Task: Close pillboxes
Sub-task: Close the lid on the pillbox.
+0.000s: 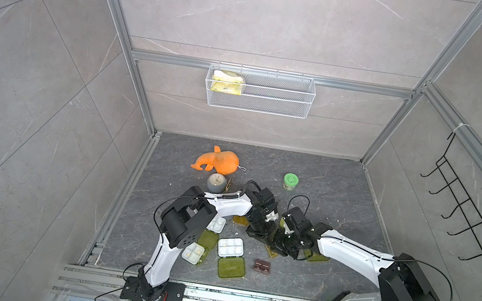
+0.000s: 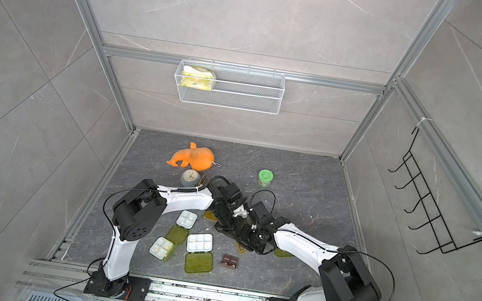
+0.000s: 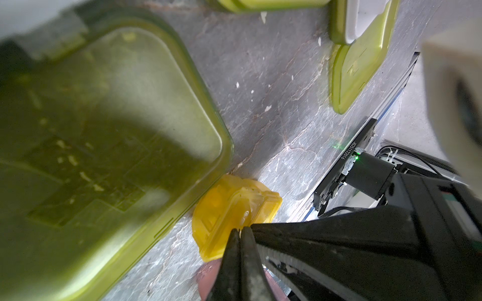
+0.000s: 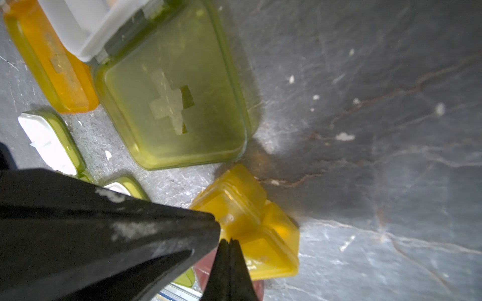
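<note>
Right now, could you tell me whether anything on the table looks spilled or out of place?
Yes. White crumbs are scattered over the dark tabletop, perhaps spilled pill fragments. Several pillboxes lie open, such as the six-cell pillbox with its lid flat on the table. A small yellow box looks tilted.

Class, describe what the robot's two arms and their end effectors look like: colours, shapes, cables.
The left arm and right arm match: white rounded shells with bulky black joints. Thin black cables loop beside the joints. The left end effector and right end effector have black fingers tapering to points, with pale scuffs.
</note>
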